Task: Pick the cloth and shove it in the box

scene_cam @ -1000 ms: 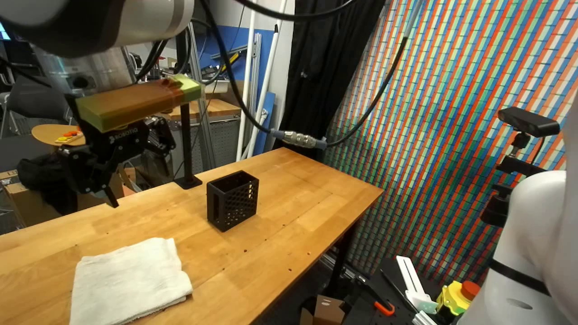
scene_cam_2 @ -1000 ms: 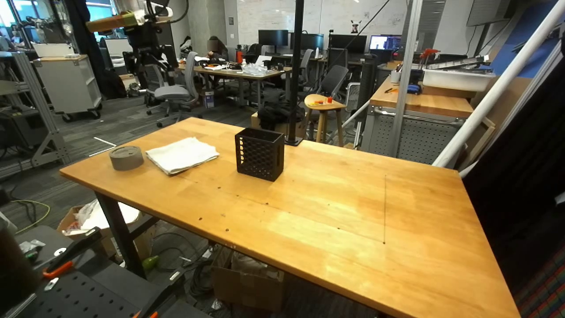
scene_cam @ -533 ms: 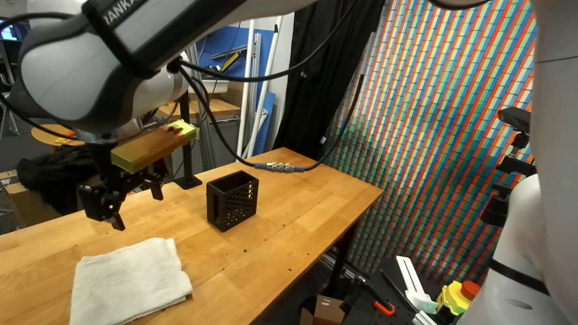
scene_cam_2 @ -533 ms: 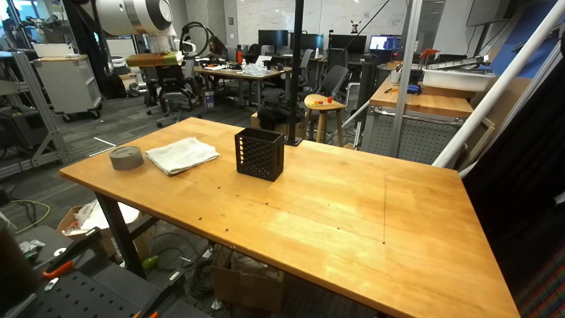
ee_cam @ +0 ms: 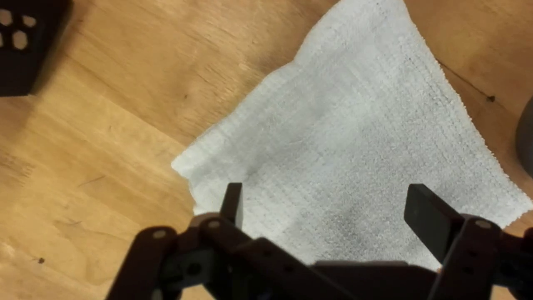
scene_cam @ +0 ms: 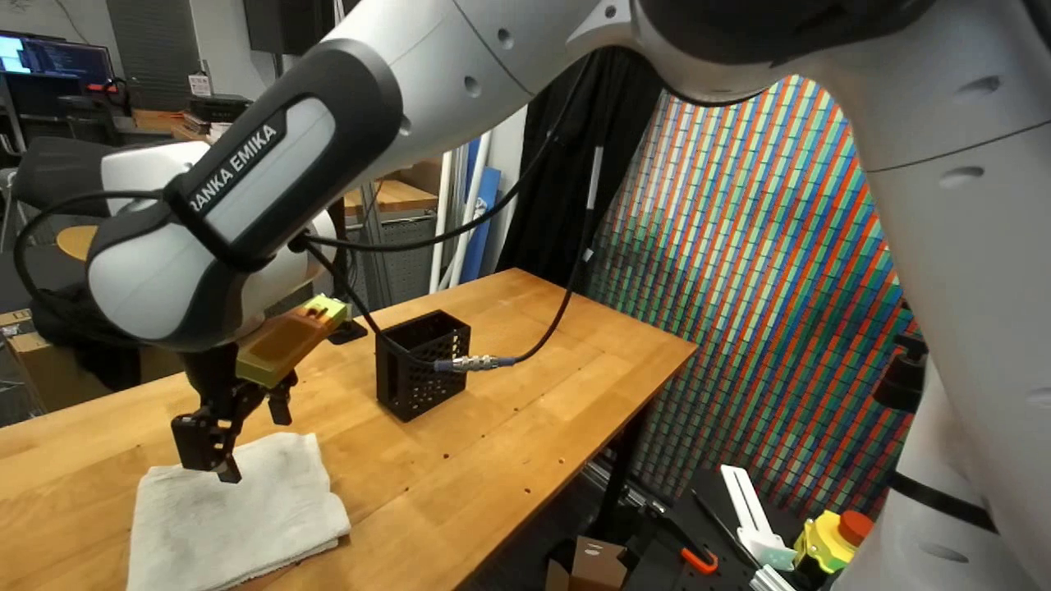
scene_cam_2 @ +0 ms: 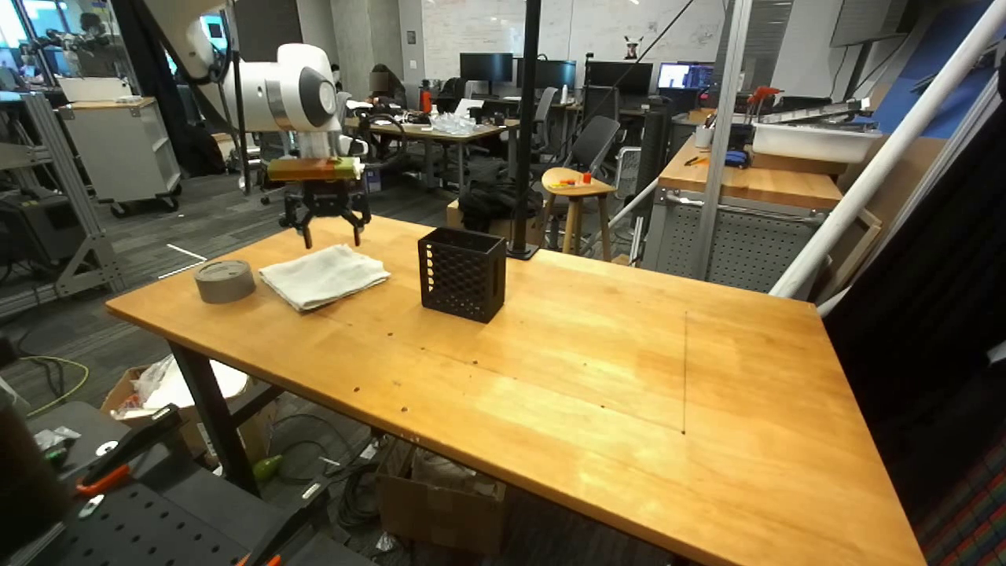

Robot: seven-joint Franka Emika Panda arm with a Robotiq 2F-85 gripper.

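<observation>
A folded white cloth lies flat on the wooden table, seen in both exterior views (scene_cam: pixel 263 525) (scene_cam_2: pixel 326 277) and filling the middle of the wrist view (ee_cam: pixel 354 121). My gripper (scene_cam: pixel 255 443) (scene_cam_2: pixel 332 239) (ee_cam: pixel 325 187) points down above the cloth. Its fingers are wide apart with nothing between them. A gap between the fingertips and the cloth shows in an exterior view. The black open-topped box (scene_cam: pixel 420 386) (scene_cam_2: pixel 462 277) with perforated sides stands upright beside the cloth. Only a corner of the box (ee_cam: pixel 16 75) shows in the wrist view.
A grey tape roll (scene_cam_2: pixel 225 283) stands on the wooden table (scene_cam_2: pixel 581 440) on the cloth's other side from the box; its edge shows in the wrist view (ee_cam: pixel 526 141). A black post (scene_cam_2: pixel 525 157) rises behind the box. An arm cable (scene_cam: pixel 558 316) hangs in front of the box in an exterior view.
The gripper has come down and moved over the cloth, its fingers staying apart. The arm's cable now hangs lower, across the box in an exterior view. Cloth and box have not moved.
</observation>
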